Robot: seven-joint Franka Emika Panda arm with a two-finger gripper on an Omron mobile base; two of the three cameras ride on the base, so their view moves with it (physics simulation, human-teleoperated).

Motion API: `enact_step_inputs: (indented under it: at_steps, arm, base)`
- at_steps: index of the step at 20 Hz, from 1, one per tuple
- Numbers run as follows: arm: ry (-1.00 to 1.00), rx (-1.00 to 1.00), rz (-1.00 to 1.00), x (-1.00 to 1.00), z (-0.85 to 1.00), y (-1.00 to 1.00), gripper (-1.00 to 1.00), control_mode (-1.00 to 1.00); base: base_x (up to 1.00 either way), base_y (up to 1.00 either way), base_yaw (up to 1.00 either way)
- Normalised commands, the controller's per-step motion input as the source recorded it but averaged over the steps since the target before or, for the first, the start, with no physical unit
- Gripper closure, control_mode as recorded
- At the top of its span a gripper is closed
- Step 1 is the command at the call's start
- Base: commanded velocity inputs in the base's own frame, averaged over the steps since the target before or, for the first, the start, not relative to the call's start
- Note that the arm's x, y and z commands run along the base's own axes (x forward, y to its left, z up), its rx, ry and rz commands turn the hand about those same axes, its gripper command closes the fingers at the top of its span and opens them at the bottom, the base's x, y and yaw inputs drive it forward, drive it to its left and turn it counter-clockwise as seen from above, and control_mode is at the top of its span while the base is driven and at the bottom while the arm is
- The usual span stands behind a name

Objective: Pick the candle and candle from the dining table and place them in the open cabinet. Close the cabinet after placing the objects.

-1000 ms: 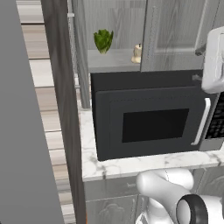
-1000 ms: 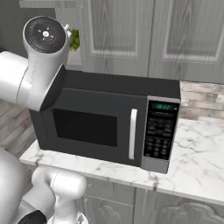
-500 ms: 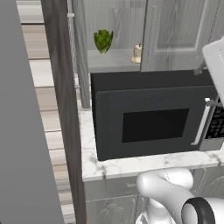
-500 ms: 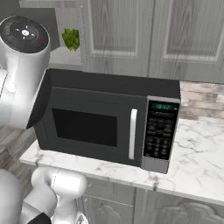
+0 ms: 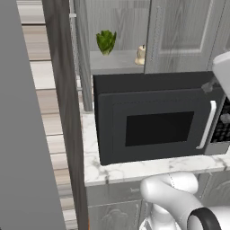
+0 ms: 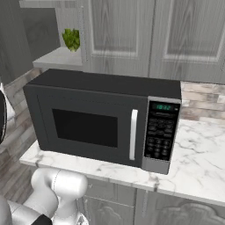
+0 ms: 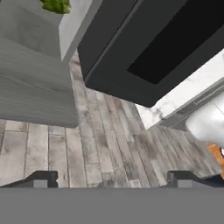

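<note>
Candle near cabinet shelf edge.

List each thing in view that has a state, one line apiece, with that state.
gripper: open, holding nothing.
cabinet: open on the left side, shelf exposed; door to the right shut.
cream candle: upright on the cabinet shelf.
green plant: upright on the same shelf, left of the candle.
microwave: door shut, green display lit.
</note>
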Motion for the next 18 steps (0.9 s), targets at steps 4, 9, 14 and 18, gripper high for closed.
enact_step_inputs:
  at_steps: [4,9,14,18]
  arm:
    - [-0.20,-0.30,0.19,0.00,0.22,0.32,-1.00,-1.00]
    - [-0.26,-0.40,0.19,0.00,0.00,0.20,-1.00,-1.00]
    - [-0.27,-0.38,0.18,-0.05,0.00,0.00,-1.00,-1.00]
    - [-0.14,-0.23,0.16,0.00,0.06,0.00,-1.00,-1.00]
  base:
    - [0.00,0.00,0.00]
    - [0.00,0.00,0.00]
    - [0.00,0.00,0.00]
    - [0.00,0.00,0.00]
